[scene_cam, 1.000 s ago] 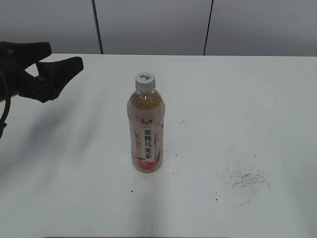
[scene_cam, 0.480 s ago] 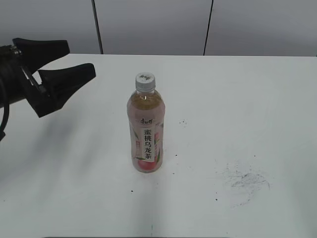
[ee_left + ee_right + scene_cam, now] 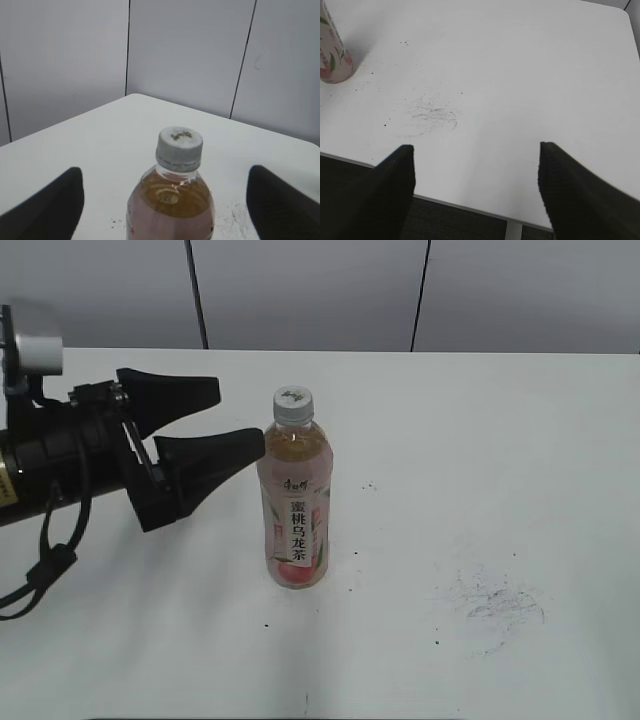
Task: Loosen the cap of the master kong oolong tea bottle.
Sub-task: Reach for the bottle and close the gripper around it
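The master kong oolong tea bottle point(image 3: 294, 510) stands upright on the white table point(image 3: 480, 460), with pale amber tea and a pink-and-white label. Its white-grey ribbed cap point(image 3: 293, 404) is on the neck. My left gripper point(image 3: 240, 415) is open, just left of the bottle's shoulder, with one fingertip close to the bottle. In the left wrist view the bottle point(image 3: 170, 210) and the cap point(image 3: 179, 148) sit between the two open fingers point(image 3: 165, 200). My right gripper point(image 3: 476, 170) is open and empty over the table's near edge; the bottle's base point(image 3: 332, 55) shows at that view's top left.
Grey scuff marks point(image 3: 495, 605) lie on the table right of the bottle, also in the right wrist view point(image 3: 432, 112). A grey panelled wall point(image 3: 320, 290) stands behind the table. The table's front edge point(image 3: 470, 205) runs under the right gripper.
My left gripper has moved right and forward, from the table's far left up to the bottle's shoulder, staying open. The bottle has not moved.
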